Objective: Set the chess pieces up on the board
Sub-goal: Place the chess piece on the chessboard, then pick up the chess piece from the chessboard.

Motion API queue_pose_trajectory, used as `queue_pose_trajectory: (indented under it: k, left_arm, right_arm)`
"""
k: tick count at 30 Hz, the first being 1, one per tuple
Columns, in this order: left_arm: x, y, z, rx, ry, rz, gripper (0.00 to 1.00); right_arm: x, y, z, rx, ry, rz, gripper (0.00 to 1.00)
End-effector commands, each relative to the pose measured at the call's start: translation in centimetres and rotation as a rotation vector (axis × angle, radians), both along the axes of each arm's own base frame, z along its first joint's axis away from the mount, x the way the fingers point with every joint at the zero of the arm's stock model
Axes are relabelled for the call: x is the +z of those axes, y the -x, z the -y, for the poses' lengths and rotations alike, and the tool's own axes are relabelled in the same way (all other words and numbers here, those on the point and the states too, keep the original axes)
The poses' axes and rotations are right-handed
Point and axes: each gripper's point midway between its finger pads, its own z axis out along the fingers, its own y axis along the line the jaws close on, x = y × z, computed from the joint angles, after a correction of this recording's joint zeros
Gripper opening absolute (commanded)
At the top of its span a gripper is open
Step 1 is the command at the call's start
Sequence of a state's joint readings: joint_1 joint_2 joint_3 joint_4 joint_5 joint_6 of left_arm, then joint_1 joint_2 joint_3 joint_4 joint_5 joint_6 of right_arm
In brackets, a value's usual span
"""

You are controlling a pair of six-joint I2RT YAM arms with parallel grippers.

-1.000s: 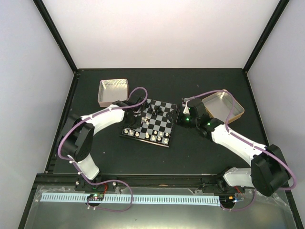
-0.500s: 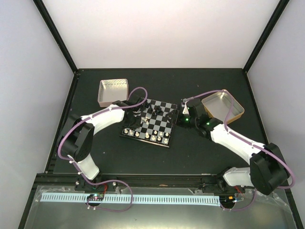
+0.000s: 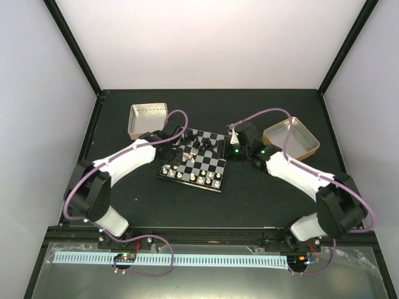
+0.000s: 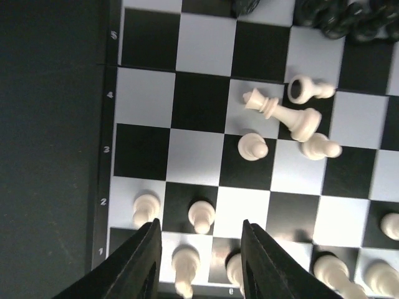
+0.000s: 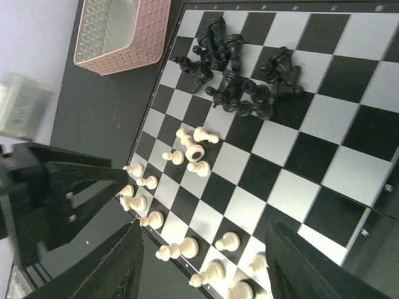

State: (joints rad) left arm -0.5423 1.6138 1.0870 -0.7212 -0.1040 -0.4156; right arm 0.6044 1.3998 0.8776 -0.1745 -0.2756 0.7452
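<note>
The board (image 3: 214,163) sits mid-bench, a little toward the left edge. Cream pieces (image 4: 146,208) stand in rows along its near side, black pieces (image 5: 240,75) are heaped at its far side, and a few strays lie between. One of these, a tall cream piece (image 4: 282,113), lies toppled, its long axis slanting across two squares. The left gripper (image 4: 199,265) hangs over the near rows, jaws wide and empty; the toppled piece lies ahead of it, toward the far edge and slightly right. The right gripper (image 5: 206,274), also spread wide and empty, hovers at the board's right side, farther off. The left arm looks better placed, and its jaws would have to close across that slant.
</note>
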Motion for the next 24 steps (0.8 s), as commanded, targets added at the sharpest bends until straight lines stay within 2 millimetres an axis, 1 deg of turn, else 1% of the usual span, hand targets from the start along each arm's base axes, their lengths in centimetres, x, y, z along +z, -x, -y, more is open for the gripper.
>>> queue_pose_trajectory:
  k: [1,5,9,10,11,15,16,17,18,21,24]
  left_arm:
    - [4.5,-0.6,-0.1,0.047,0.100,0.155,0.39]
    - [8.4,0.1,-1.0,0.092,0.191,0.303,0.45]
    - [11.7,1.9,-3.2,0.139,0.242,0.447,0.52]
    - [12.5,2.4,-3.7,0.146,0.253,0.480,0.54]
    - [13.1,3.0,-4.3,0.150,0.264,0.512,0.55]
    - [14.9,5.2,-6.4,0.174,0.297,0.630,0.61]
    - [15.2,5.9,-6.9,0.175,0.308,0.644,0.64]
    - [15.8,6.6,-7.1,0.173,0.328,0.663,0.66]
    - [16.7,7.4,-7.5,0.169,0.355,0.693,0.68]
    - [18.4,9.0,-8.1,0.135,0.390,0.766,0.74]
    - [19.1,9.9,-8.7,0.126,0.403,0.810,0.78]
  right_arm:
    - [-0.5,-0.3,-2.1,0.117,0.112,0.040,0.53]
    - [-1.6,-0.3,-4.4,0.208,0.264,0.070,0.48]
    - [-3.3,-0.8,-6.1,0.250,0.423,0.100,0.46]
    - [-3.3,-1.0,-6.6,0.258,0.445,0.108,0.45]
    - [-4.3,-1.1,-7.0,0.271,0.481,0.101,0.43]
    - [-6.4,-1.6,-7.5,0.289,0.582,0.093,0.36]
    - [-6.8,-1.7,-7.6,0.299,0.598,0.089,0.35]
    - [-7.2,-1.9,-7.6,0.301,0.614,0.086,0.34]
    - [-7.4,-2.0,-7.7,0.302,0.624,0.086,0.34]
    - [-7.5,-2.4,-8.4,0.319,0.626,0.092,0.35]
    - [-7.8,-2.6,-9.1,0.340,0.630,0.087,0.36]
